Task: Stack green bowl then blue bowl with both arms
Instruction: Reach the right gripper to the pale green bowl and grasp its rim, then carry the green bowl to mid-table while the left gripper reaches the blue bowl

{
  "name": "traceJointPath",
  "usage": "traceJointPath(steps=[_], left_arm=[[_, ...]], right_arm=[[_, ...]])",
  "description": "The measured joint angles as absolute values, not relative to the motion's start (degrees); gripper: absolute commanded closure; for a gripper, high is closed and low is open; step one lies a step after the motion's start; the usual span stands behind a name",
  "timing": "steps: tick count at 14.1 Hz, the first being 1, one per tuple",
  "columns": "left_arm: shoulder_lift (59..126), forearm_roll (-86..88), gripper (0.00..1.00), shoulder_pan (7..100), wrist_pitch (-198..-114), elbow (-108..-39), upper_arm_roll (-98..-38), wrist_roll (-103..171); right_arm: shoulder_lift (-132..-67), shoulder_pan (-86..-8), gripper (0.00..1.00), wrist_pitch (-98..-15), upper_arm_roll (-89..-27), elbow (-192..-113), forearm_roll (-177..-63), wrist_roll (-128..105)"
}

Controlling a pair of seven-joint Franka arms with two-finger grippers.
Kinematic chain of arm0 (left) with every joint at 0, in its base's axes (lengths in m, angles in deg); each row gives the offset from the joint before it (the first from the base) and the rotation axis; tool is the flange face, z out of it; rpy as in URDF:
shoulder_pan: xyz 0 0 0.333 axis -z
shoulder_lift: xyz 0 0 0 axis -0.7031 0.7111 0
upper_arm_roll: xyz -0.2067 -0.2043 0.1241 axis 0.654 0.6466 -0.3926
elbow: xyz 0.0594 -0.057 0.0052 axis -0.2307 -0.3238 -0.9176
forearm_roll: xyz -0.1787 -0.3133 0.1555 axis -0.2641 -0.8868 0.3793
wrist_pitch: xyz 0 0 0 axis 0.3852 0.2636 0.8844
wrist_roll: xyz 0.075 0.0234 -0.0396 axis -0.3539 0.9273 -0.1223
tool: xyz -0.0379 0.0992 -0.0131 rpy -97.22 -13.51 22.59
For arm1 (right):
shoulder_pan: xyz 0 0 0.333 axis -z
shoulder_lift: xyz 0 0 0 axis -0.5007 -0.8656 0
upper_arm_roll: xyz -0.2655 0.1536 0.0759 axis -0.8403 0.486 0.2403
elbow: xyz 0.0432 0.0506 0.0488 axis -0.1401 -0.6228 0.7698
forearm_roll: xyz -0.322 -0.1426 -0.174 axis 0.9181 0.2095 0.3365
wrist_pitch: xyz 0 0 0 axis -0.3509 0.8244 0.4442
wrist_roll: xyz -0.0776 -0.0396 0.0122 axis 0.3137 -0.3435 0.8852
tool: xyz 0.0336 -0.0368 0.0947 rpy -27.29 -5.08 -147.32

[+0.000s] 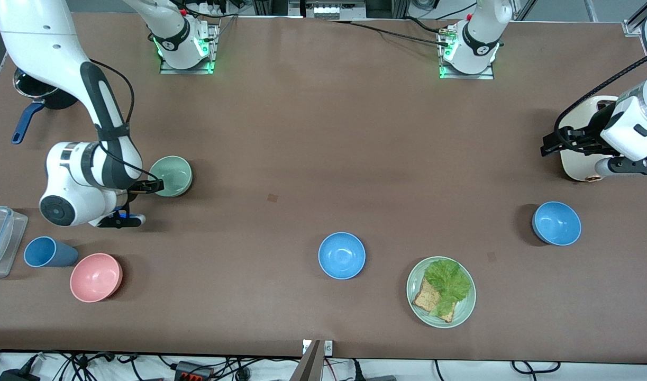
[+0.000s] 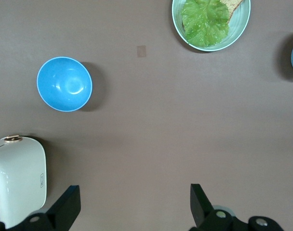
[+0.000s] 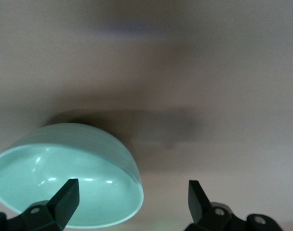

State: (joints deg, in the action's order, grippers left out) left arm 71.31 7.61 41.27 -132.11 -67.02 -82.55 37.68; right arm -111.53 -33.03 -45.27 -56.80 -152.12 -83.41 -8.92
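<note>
Nothing is stacked yet: the right gripper [image 1: 153, 186], fingers spread, reaches the green bowl [image 1: 172, 175] at its end of the table; the left gripper [image 1: 549, 145], also spread, waits over a white appliance [image 1: 580, 159], the blue bowl [image 1: 556, 223] nearby.

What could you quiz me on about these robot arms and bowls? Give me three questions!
1. True or false: the left gripper, waiting by the white appliance, is shut.
2. Which bowl's rim is the open right gripper at? A) the pink one B) the green bowl C) a blue one
3. What food lies on the green plate?

Key: 1 false, it is open. 2 B. 3 bread and lettuce.
</note>
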Motion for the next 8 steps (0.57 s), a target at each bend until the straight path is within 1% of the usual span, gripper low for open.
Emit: traceJointPath(steps=[4, 5, 6, 8], left_arm=[[71.7, 7.6, 0.00, 41.3, -131.4, -67.0, -82.5, 37.7], [72.2, 7.6, 0.00, 41.3, -131.0, -67.0, -82.5, 37.7], [72.9, 7.6, 0.00, 41.2, -130.8, -67.1, -82.6, 37.7], [75.6, 7.6, 0.00, 40.3, -131.2, -67.1, -82.9, 37.7]], right_arm=[[-111.6, -33.0, 0.63, -45.8, -56.8, -154.6, -83.4, -8.9], [-111.6, -33.0, 0.80, -45.8, -56.8, -154.8, -83.4, -8.9], [-111.6, -33.0, 1.00, -45.8, -56.8, -155.1, -83.4, -8.9], [-111.6, -32.8, 1.00, -45.8, -56.8, -155.3, -83.6, -8.9]])
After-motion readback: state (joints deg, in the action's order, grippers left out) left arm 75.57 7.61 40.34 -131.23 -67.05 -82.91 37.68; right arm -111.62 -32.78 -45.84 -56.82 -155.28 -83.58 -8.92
